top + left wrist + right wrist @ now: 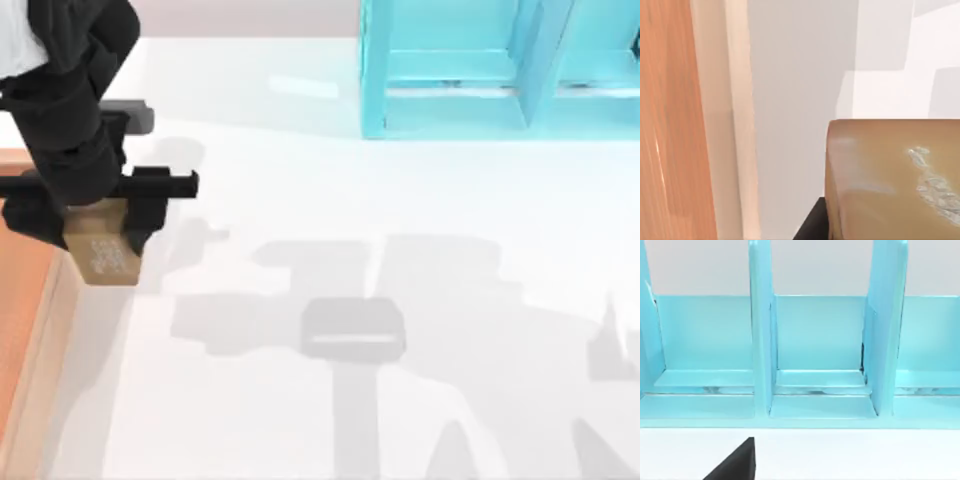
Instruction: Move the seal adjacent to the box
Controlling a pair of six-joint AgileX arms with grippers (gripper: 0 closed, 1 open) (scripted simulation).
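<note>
Top view: one box (22, 330) lies at the left edge of the white bench (400, 300), a shallow orange-brown tray with a paler raised rim; the part of its floor in sight is bare. One seal (103, 250), a tan block with whitish carved marks on its upper face, sits just beside the rim on the bench side, clamped between the black fingers of the left tool (95, 215), whose arm comes in from the upper left corner. One turquoise shelf (500, 70) stands at the far right of the bench. The left wrist view has the seal (890, 180) close up, the box rim (727, 125) alongside and a strip of white bench between them. In the right wrist view the shelf (800, 365) shows three upright compartments.
</note>
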